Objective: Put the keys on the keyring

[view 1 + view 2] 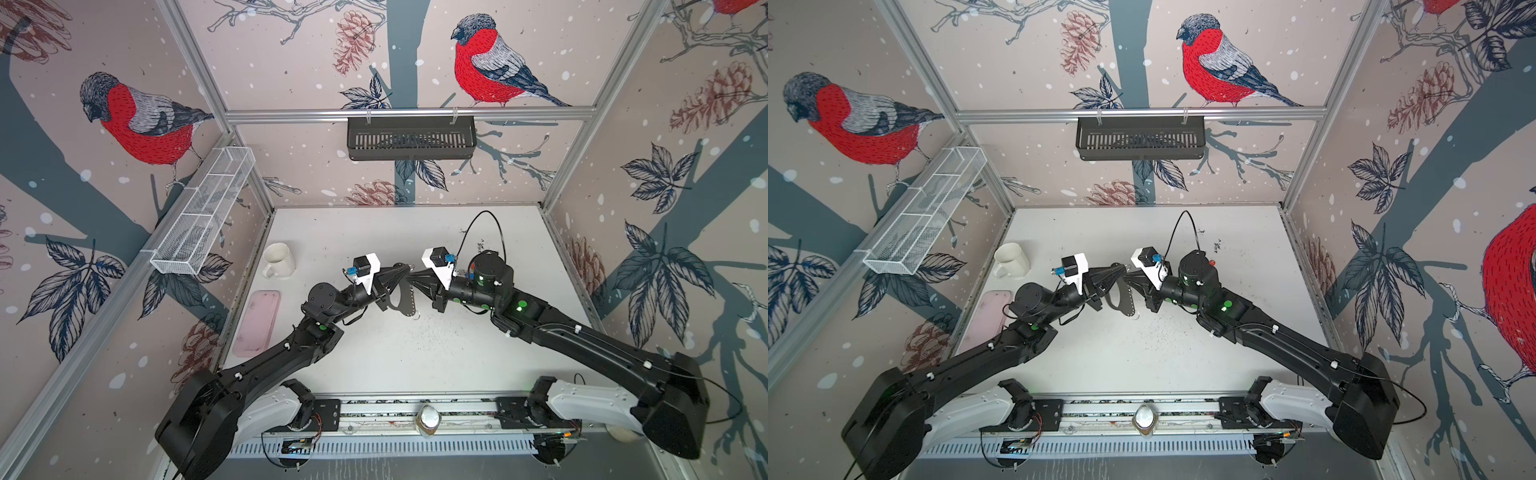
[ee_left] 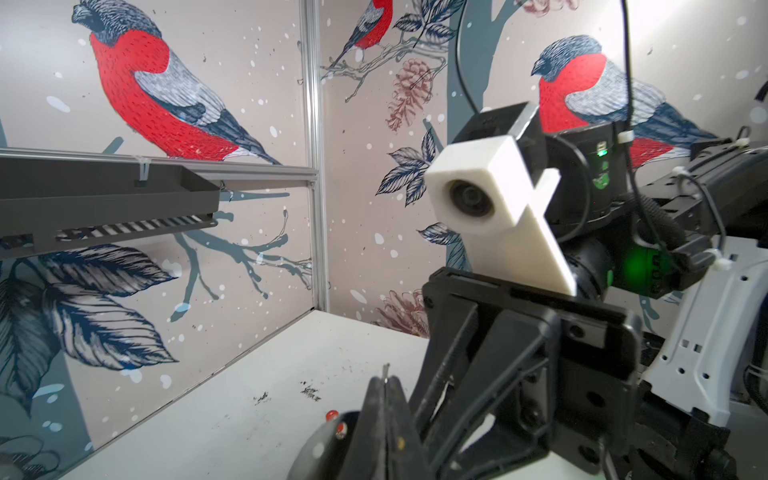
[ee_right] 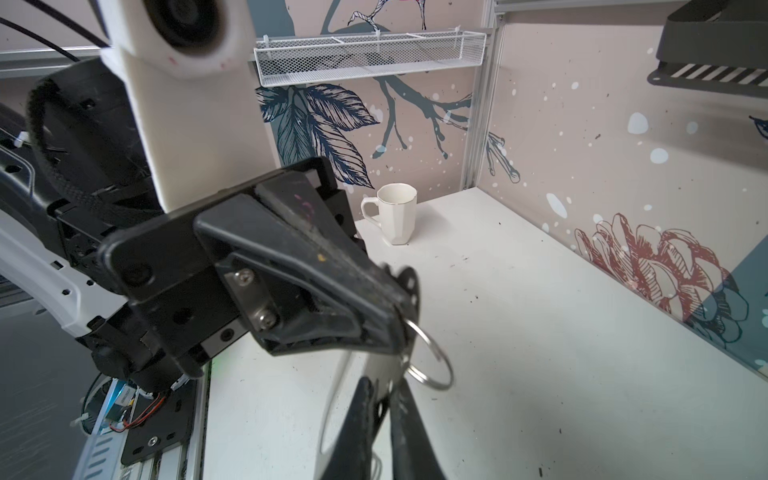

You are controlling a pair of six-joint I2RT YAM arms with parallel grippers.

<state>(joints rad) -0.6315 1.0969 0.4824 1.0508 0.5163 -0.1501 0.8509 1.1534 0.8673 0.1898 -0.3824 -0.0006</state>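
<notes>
My left gripper (image 1: 406,267) and right gripper (image 1: 412,277) meet tip to tip in the middle of both top views, raised above the white table (image 1: 415,365). My left fingers (image 2: 380,415) are pressed together on the top of the keyring holder (image 1: 409,297), a flat dark plate. It hangs down from them between my two wrists, clear of the table. A row of small holes runs along the plate's right edge in both top views. From my left wrist I see a thin grey sliver poking out past my closed fingertips.

From my right wrist, my left gripper (image 3: 397,320) fills the centre of the frame. The holder's holed edge (image 3: 410,279) shows just behind its tip, and a silver ring (image 3: 449,368) dangles just below it. My right fingers (image 3: 409,428) rise from the bottom edge, closed, with their tips right at the near rim of that ring. Whether they actually pinch the wire I cannot tell.

A white mug (image 1: 279,258) stands at the left of the table. A pink tray (image 1: 257,322) lies below it in the frame.
</notes>
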